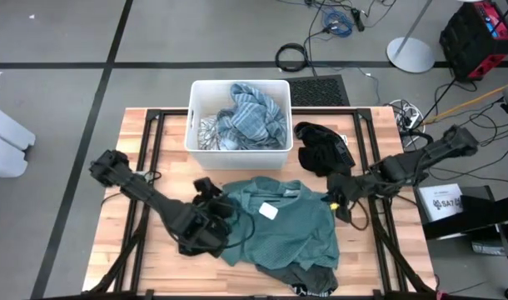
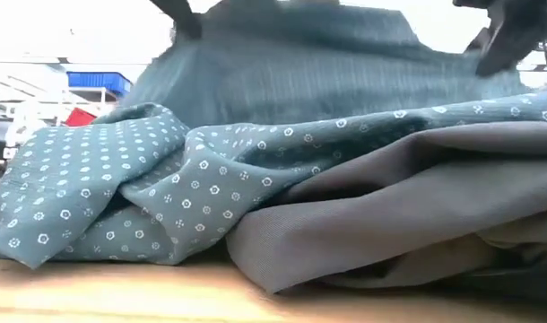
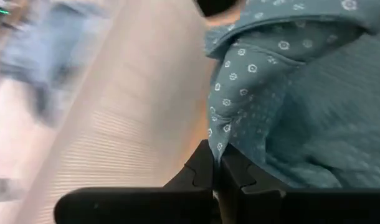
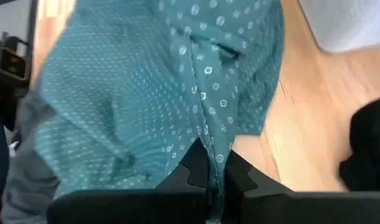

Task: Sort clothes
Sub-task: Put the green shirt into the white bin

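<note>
Both grippers, L (image 3: 216, 171) & R (image 4: 210, 169), are clamped tight on opposite edges of the teal shirt (image 1: 283, 225), stretched mid-table w/ grey cloth (image 2: 390, 224) under its near hem. Black garment (image 1: 321, 146) lies beside the white bin (image 1: 237, 150), which holds blue striped clothes (image 1: 254, 112). Wood table (image 1: 154, 133) has bare room far-left.
</note>
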Tool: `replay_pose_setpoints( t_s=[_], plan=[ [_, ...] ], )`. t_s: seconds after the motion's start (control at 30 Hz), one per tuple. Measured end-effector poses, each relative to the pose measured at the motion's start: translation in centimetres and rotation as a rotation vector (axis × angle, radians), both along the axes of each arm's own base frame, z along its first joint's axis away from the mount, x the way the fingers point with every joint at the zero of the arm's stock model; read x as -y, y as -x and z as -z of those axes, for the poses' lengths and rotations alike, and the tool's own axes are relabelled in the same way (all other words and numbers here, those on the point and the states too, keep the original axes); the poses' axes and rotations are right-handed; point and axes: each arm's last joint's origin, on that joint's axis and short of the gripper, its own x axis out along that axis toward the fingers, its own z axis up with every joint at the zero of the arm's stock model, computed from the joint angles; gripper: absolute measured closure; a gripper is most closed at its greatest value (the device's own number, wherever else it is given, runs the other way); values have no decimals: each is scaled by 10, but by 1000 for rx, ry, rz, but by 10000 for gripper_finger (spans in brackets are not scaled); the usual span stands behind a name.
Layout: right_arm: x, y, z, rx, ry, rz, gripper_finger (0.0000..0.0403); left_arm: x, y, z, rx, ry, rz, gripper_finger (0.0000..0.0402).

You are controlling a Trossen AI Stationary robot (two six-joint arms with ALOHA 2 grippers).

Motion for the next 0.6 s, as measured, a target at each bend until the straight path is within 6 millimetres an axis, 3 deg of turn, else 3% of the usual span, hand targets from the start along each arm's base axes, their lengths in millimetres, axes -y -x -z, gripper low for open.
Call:
replay_pose_setpoints(
  t_s=[0.13, 0.27, 0.6],
  plan=[
    [4, -5, 20, 11, -109, -25, 403, -1, -11, 35, -17, 160, 50, 400],
    [-3, -13, 29, 25, -254, -57, 403, 5, -13, 57, -41, 340, 116, 400],
    [-32, -24, 47, -146, -489, -20, 400, 18, -13, 69, -119, 636, 235, 392]
  ],
)
